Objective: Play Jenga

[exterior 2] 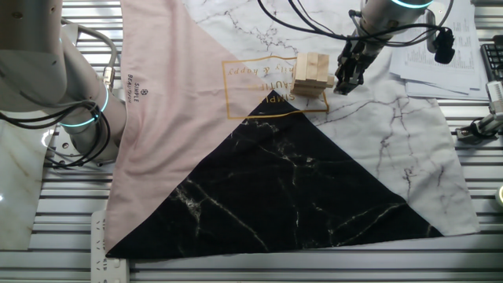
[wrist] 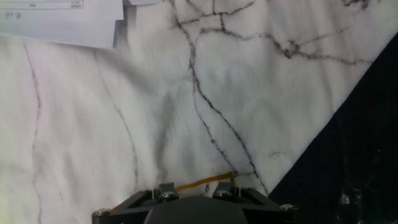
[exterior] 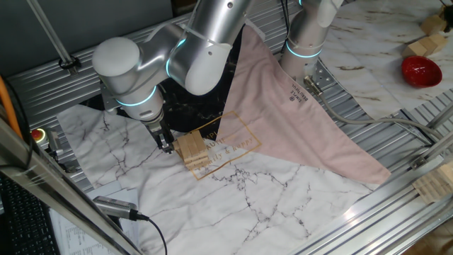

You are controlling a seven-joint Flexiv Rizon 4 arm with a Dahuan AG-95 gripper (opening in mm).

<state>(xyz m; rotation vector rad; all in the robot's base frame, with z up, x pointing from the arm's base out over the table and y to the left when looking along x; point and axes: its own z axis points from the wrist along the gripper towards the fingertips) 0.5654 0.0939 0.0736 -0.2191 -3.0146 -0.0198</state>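
Marbled cloth (exterior: 233,198) bears blocky wooden Jenga (exterior: 192,149); gripper (exterior: 166,145) beside it, opening unclear

Jenga (exterior: 192,149) is plain light wood, matt, with a visible grain and no varnish shine. It sits on a cloth (exterior: 233,191) that looks soft and smooth: white marble print, a dull pink panel at 10 o'clock, and a black marble part with faint gloss. The arm (exterior: 202,46) is smooth silvery-grey, satin sheen, plastic or painted metal, can't tell. Gripper (exterior: 165,145) is dark matt metal with small shiny screws. The table (exterior: 396,205) is ribbed bare aluminium. Papers (exterior 2: 437,63) at 2 o'clock are flat white. Red bowl (exterior: 421,71) is really glossy.
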